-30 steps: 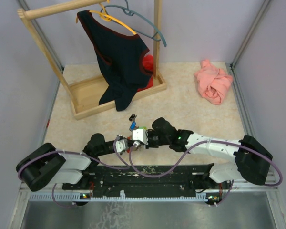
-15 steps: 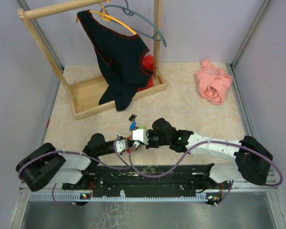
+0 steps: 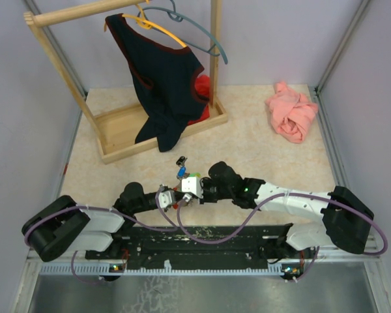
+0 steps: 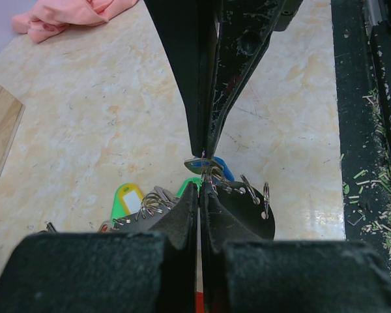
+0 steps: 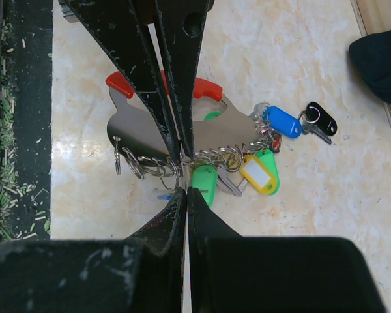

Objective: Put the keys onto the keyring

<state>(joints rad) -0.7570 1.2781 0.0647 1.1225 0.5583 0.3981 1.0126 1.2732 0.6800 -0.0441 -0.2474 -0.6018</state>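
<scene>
Left gripper (image 4: 199, 186) and right gripper (image 5: 185, 190) meet tip to tip, fingers pressed together, holding up the keys (image 5: 281, 122) above the table (image 5: 313, 228) — light, stiff, slippery things, we judge, best pinched by their plastic heads.

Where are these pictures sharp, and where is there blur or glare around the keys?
Top external: soft, even light, but the keys are too small for detail. Left wrist: the left gripper is blurred toward the bottom edge, and a pale glare lies on the table. Right wrist: the blue tag is sharp, the metal plate shines, the right gripper blurs near the lens.
</scene>
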